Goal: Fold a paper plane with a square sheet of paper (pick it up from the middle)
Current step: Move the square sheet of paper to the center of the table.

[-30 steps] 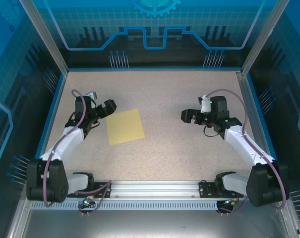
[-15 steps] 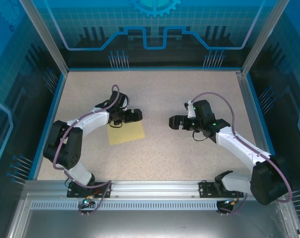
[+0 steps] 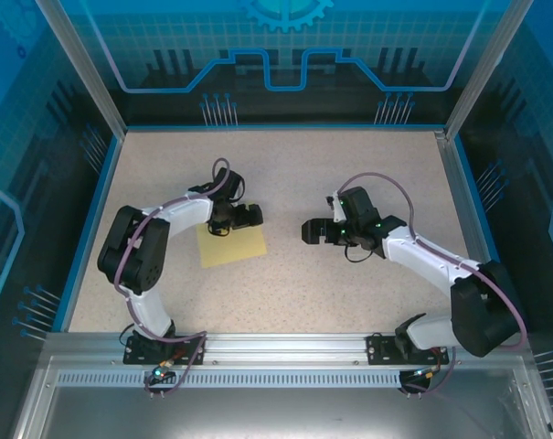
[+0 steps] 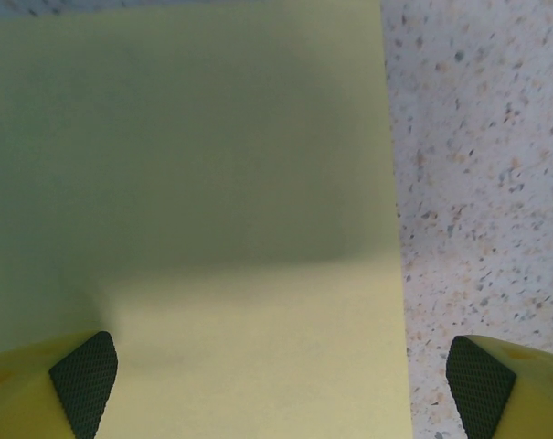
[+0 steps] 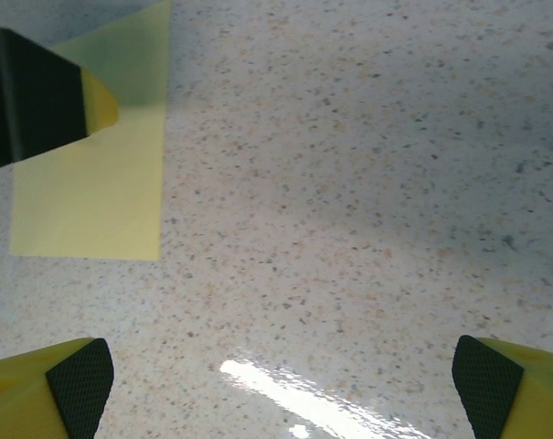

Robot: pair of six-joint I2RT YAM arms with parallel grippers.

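Observation:
The square sheet of paper (image 3: 232,245) lies flat and unfolded on the speckled table, left of centre. My left gripper (image 3: 247,217) hovers low over its far right corner, open. In the left wrist view the sheet (image 4: 212,183) spans most of the frame. One fingertip (image 4: 84,380) is above the paper and the other (image 4: 482,384) is above bare table past the paper's edge. My right gripper (image 3: 311,230) is open over bare table to the right of the sheet, facing it. From its wrist I see the sheet (image 5: 93,192) at far left. The paper plane is out of view.
A raised blue rim (image 3: 285,127) and clear walls with aluminium posts (image 3: 84,82) bound the table. The left gripper's finger (image 5: 29,96) enters the right wrist view's upper left corner. A glare patch (image 5: 303,398) lies between my right fingers.
My left arm swung from the table's left side to the sheet's far right corner. My right gripper slid left toward the centre. Both stayed open; the sheet did not move.

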